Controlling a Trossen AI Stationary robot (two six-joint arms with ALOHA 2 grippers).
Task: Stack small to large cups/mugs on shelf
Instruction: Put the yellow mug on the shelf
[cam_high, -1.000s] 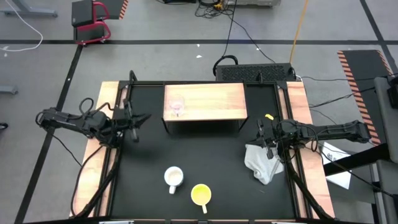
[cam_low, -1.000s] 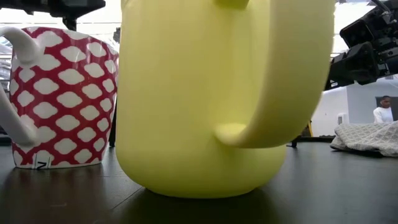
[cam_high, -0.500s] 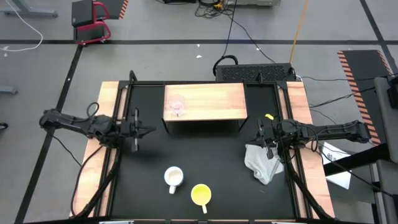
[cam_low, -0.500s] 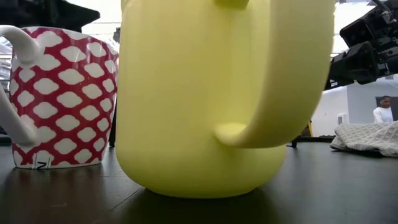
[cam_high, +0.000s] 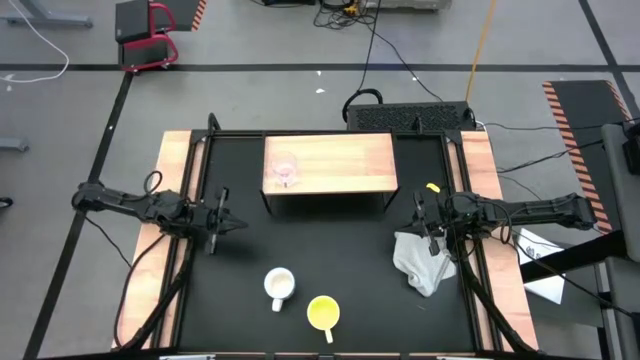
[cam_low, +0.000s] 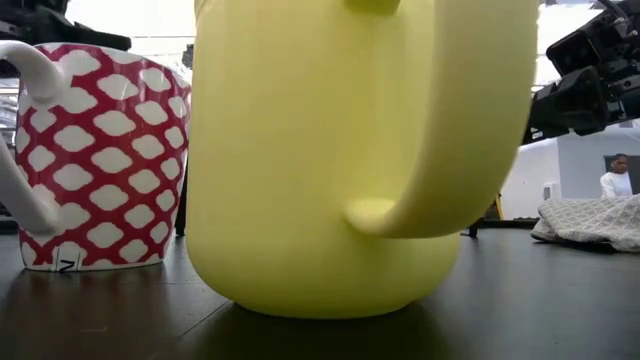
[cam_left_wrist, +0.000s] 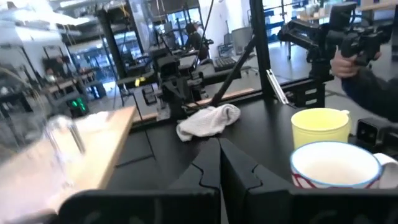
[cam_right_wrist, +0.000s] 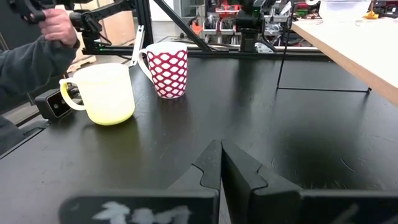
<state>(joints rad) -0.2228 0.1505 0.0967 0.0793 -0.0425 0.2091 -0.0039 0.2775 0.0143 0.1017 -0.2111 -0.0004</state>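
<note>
A white cloth (cam_high: 423, 262) lies by the right gripper (cam_high: 428, 222), fingers together. The left gripper (cam_high: 217, 221), also pinched together, hovers over bare bench (cam_high: 330, 240). The yellow mug (cam_low: 340, 150) blocks most of the low view.

left gripper (cam_high: 222, 222): held closed, empty, at left table edge | right gripper (cam_high: 428, 226): held closed, empty, at right edge

A robotics lab or workshop is shown. A grey concrete floor (cam_high: 250, 100) marked with black tape lines and hazard stripes is seen around the table, cables are trailed at the upper centre, and metal frames and equipment racks (cam_left_wrist: 124, 37) are ranged behind.
</note>
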